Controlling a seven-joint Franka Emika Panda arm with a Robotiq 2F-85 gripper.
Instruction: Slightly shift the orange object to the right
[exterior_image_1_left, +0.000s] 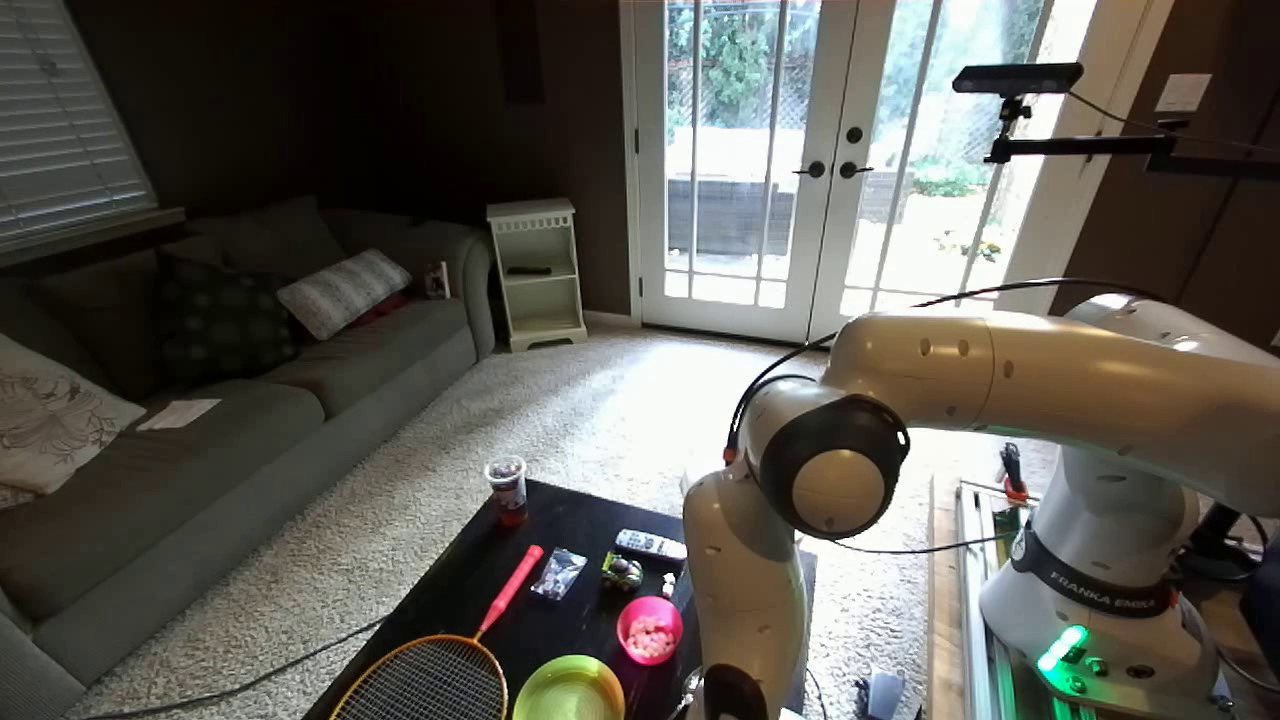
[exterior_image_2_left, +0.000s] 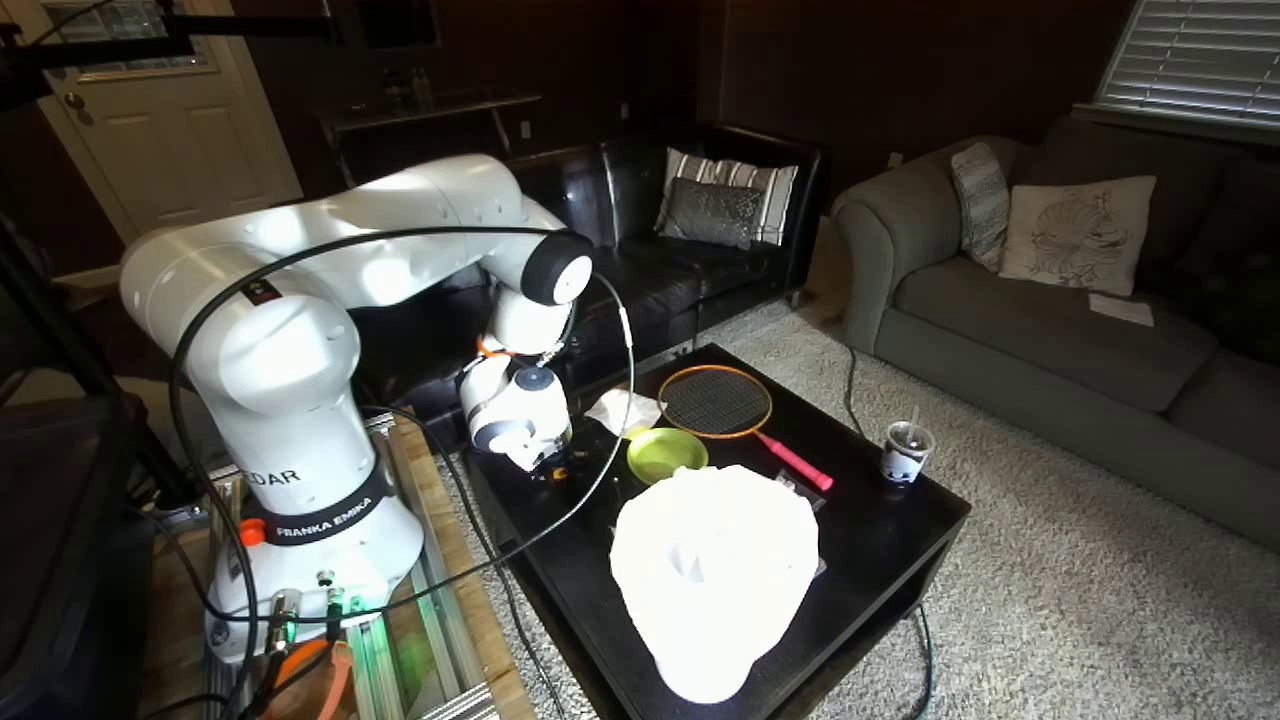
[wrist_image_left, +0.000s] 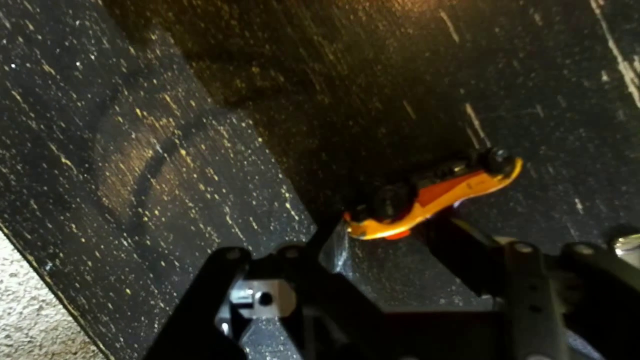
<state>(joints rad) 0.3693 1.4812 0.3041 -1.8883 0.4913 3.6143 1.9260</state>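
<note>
The orange object is a small orange-and-yellow toy car (wrist_image_left: 450, 197) on the dark table in the wrist view. Its black wheels point toward the top of that picture. My gripper (wrist_image_left: 385, 227) has its black fingers spread apart at the car. The left fingertip is close to the car's left end. The right fingertip reaches the car's lower edge near its middle; contact is hard to tell. In an exterior view, the gripper (exterior_image_2_left: 548, 472) is low over the table, with a small orange spot of the car (exterior_image_2_left: 560, 475) beside it. Elsewhere the arm and frame edge hide both.
A green bowl (exterior_image_2_left: 667, 455), a racket (exterior_image_2_left: 715, 402) and white paper (exterior_image_2_left: 622, 411) lie near the gripper. A large white object (exterior_image_2_left: 715, 590) and a drink cup (exterior_image_2_left: 906, 455) stand farther off. A pink bowl (exterior_image_1_left: 650, 632) and remote (exterior_image_1_left: 651, 545) are also on the table.
</note>
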